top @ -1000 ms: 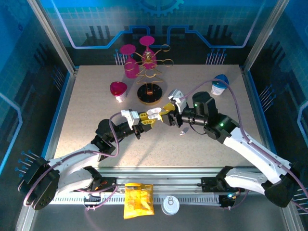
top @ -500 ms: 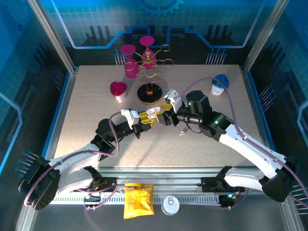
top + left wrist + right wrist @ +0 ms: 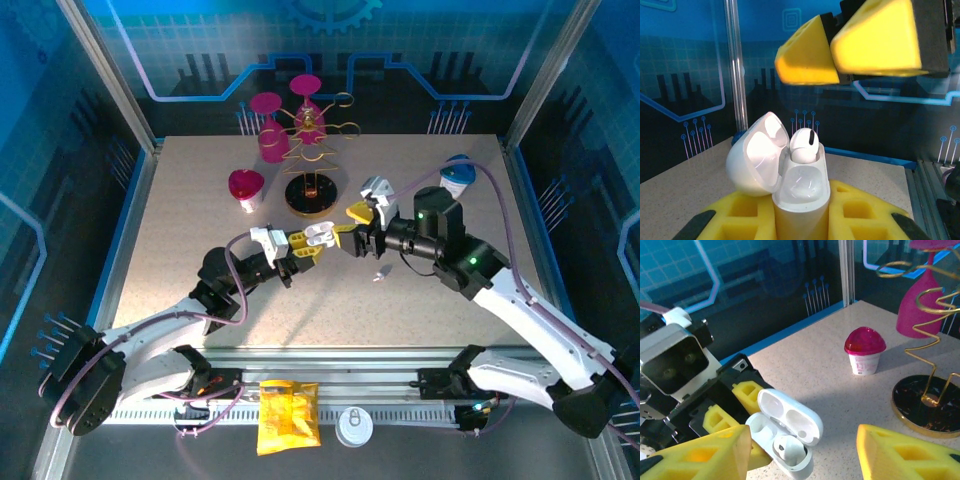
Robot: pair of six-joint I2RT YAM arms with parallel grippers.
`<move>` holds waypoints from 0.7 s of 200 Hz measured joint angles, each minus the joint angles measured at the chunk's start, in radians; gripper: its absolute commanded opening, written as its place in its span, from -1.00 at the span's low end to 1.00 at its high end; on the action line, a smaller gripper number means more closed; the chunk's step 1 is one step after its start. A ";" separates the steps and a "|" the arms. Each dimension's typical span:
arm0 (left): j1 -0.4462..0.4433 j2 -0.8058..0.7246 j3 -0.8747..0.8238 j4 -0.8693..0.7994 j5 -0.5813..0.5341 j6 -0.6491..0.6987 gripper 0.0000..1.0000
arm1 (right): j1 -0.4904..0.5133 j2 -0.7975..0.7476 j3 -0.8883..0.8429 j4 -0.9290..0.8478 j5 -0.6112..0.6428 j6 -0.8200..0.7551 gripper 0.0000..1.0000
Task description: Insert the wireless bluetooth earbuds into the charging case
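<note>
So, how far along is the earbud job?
Done: one earbud sits in the open charging case. In hand: the left end effector grips the case; the right end effector is open, empty. Left: other slot empty; a small white piece, probably the second earbud, lies on the table.

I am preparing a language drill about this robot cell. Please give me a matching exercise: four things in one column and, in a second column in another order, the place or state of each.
Things
1. charging case
2. earbud
3. pink-lidded cup
4. right gripper

Places or states
A. open, close to the case
B. standing on the table, left of the wire stand
C. seated in one slot of the case
D. held in the left gripper, lid open

Pairs: 1-D, 2-C, 3-B, 4-A
</note>
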 measured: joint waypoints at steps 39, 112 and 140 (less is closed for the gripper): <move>0.000 0.007 0.000 0.001 0.008 0.000 -0.64 | -0.003 0.051 0.002 -0.030 -0.010 0.007 0.09; 0.000 0.007 0.000 -0.014 0.006 0.003 -0.64 | -0.002 0.090 0.016 -0.077 -0.019 -0.009 -0.13; 0.000 0.007 0.000 -0.008 0.007 0.011 -0.64 | -0.002 0.078 0.016 -0.082 -0.017 -0.007 -0.02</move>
